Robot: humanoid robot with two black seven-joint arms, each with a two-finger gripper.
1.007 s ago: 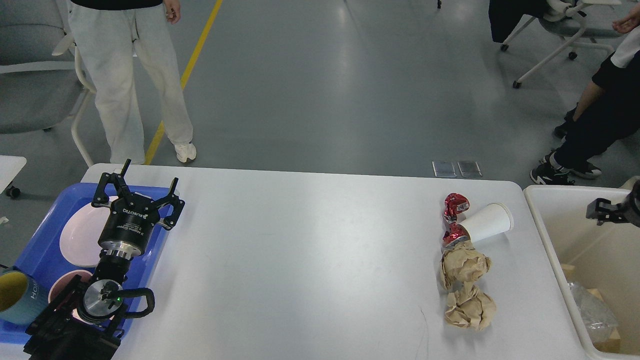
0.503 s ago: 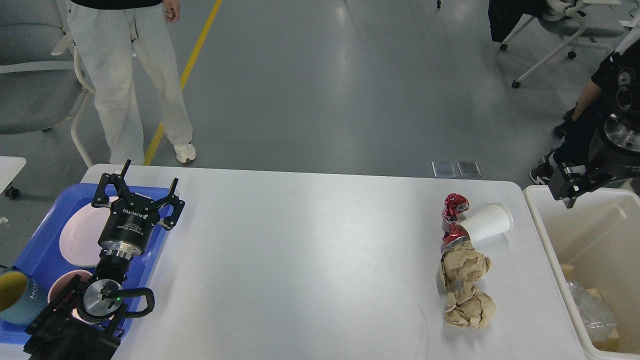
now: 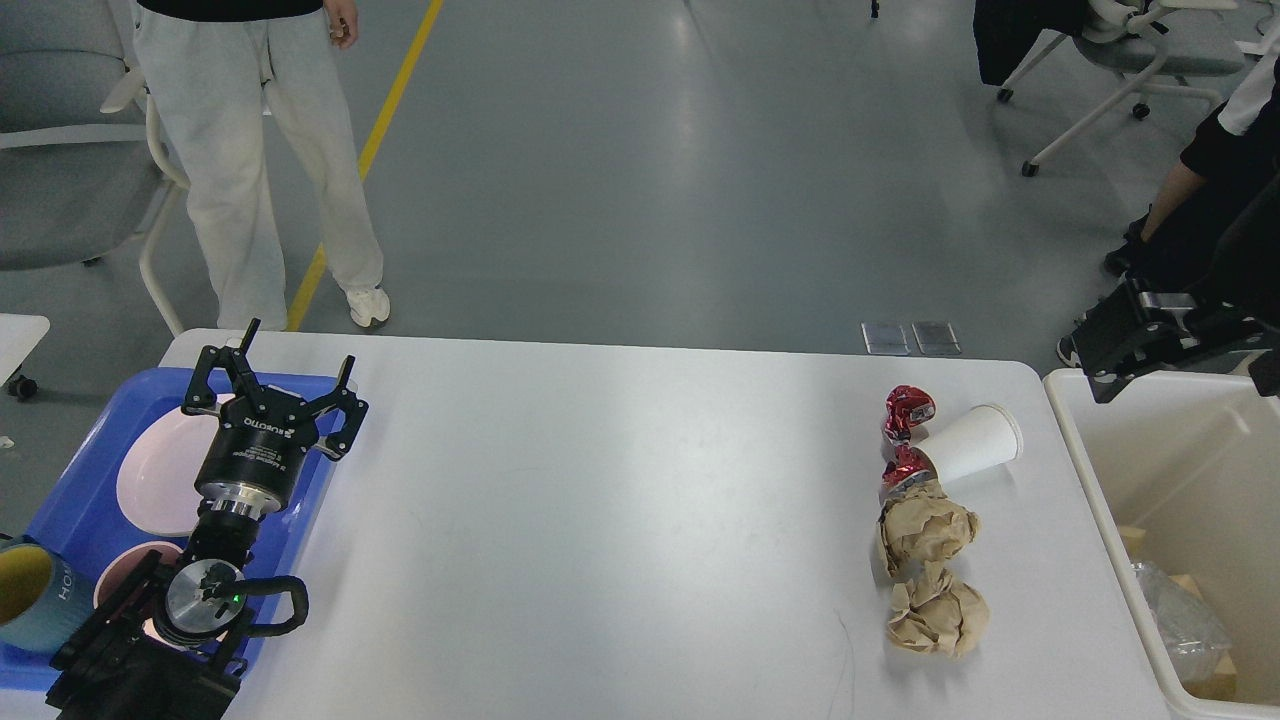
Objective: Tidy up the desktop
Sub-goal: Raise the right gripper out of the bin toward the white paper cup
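The white desktop (image 3: 620,500) carries a cluster of litter near its right end: a white paper cup (image 3: 975,443) lying on its side, two crumpled red wrappers (image 3: 907,410) (image 3: 905,468), and two brown paper balls (image 3: 925,528) (image 3: 937,610). My left gripper (image 3: 295,360) stands open and empty over the right edge of the blue tray, far from the litter. My right gripper (image 3: 1125,350) hangs dark above the far left corner of the cream bin, to the right of the cup; its fingers cannot be told apart.
A blue tray (image 3: 70,490) at the left holds a pink plate (image 3: 155,470), a small pink bowl (image 3: 120,585) and a teal cup (image 3: 25,595). The cream bin (image 3: 1100,500) beside the table's right end holds plastic and cardboard. People and chairs are beyond the table.
My right arm has come in from the right edge, risen and moved left to the bin's far left corner. The left arm and the litter have not moved.
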